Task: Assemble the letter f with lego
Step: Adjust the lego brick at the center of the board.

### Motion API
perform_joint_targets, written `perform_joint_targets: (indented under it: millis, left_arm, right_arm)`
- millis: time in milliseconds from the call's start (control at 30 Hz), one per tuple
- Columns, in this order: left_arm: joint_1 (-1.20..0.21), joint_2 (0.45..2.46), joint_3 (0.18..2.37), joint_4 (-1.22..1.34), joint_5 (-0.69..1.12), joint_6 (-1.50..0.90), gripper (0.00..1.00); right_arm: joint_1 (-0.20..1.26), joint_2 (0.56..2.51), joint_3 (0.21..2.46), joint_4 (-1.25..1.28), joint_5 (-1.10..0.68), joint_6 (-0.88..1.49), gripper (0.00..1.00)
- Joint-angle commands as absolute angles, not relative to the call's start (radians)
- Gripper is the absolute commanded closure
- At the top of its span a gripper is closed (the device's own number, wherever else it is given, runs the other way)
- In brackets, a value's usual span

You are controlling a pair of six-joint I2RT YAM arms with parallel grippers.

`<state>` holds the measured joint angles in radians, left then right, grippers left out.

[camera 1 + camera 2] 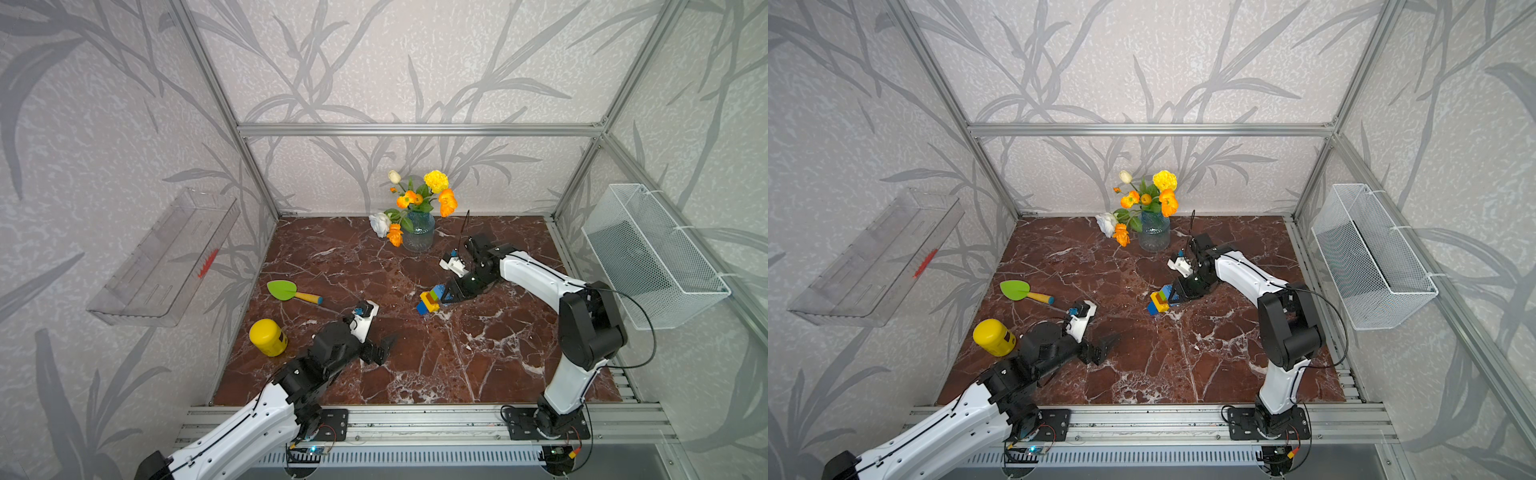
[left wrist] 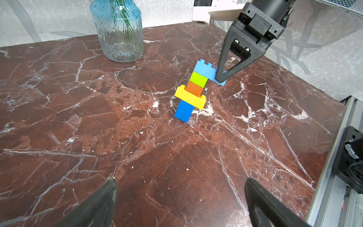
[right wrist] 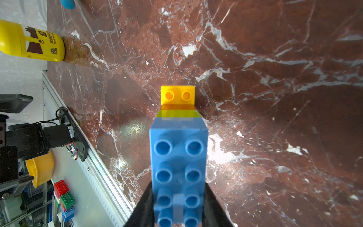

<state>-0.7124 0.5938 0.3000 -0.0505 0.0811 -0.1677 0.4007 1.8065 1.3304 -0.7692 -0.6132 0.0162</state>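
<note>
The lego is joined into one stack, the letter f (image 1: 430, 300) (image 1: 1160, 300), right of the table's middle. In the left wrist view it leans, with the short blue foot (image 2: 183, 111) low at the marble. Above the foot come the long yellow bar (image 2: 189, 96), the orange brick (image 2: 194, 89), the lime green brick (image 2: 198, 78) and the long blue top bar (image 2: 205, 68). My right gripper (image 3: 178, 206) (image 1: 446, 297) is shut on the overhanging end of that top bar (image 3: 178, 157). My left gripper (image 2: 180, 182) (image 1: 380, 347) hangs open and holds nothing, nearer the front and left of the stack.
A blue glass vase of flowers (image 1: 417, 235) stands behind the stack at the back wall. A green toy shovel (image 1: 286, 290) and a yellow jar (image 1: 268, 337) lie at the left. A white wire basket (image 1: 652, 253) hangs on the right wall and a clear shelf (image 1: 166, 257) on the left.
</note>
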Motion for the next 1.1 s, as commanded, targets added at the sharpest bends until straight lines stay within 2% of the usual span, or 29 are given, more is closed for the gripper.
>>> perform_joint_targets:
  millis: [0, 367, 1067]
  left_arm:
    - [-0.709, 0.589, 0.307, -0.034, 0.089, -0.16, 0.01]
    - [-0.709, 0.589, 0.305, -0.034, 0.089, -0.159, 0.01]
    - [-0.709, 0.589, 0.306, -0.031, 0.088, -0.158, 0.01]
  right_arm:
    - [0.385, 1.834, 1.316, -0.738, -0.709, 0.035, 0.66]
    - [0.348, 1.901, 1.275, -0.653, -0.812, 0.076, 0.61]
    - [0.322, 2.009, 1.231, -0.528, -0.815, 0.129, 0.59]
